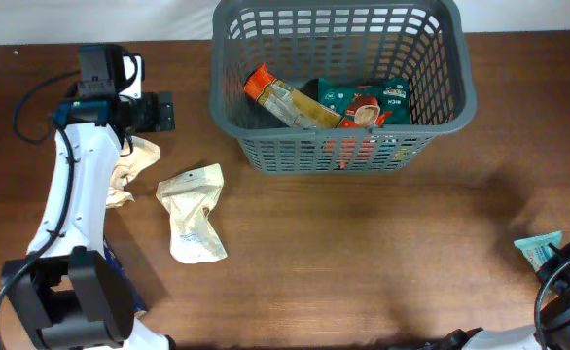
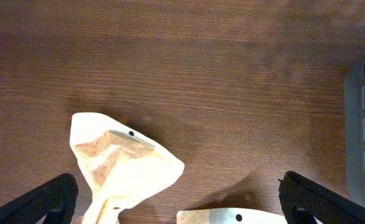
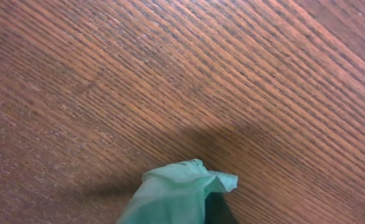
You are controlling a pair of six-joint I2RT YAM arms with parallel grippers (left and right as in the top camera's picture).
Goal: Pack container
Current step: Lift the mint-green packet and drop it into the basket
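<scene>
The dark grey basket (image 1: 455, 92) stands at the back centre, and its corner shows in the left wrist view (image 2: 364, 106). It holds an orange-and-tan packet (image 1: 285, 97) and a green packet (image 1: 368, 97). My left gripper (image 1: 161, 112) (image 2: 177, 182) is open and empty above a crumpled cream packet (image 1: 132, 167) (image 2: 117, 163). A flat cream packet (image 1: 194, 212) (image 2: 232, 216) lies beside it. My right gripper (image 1: 560, 261) at the right edge holds a teal packet (image 1: 538, 249) (image 3: 179, 193) at the table top; its fingers are hidden.
The wooden table (image 1: 363, 253) runs between the cream packets and the right arm. The basket's front wall (image 1: 338, 151) faces that stretch. Black cables (image 1: 567, 292) loop at the lower right corner.
</scene>
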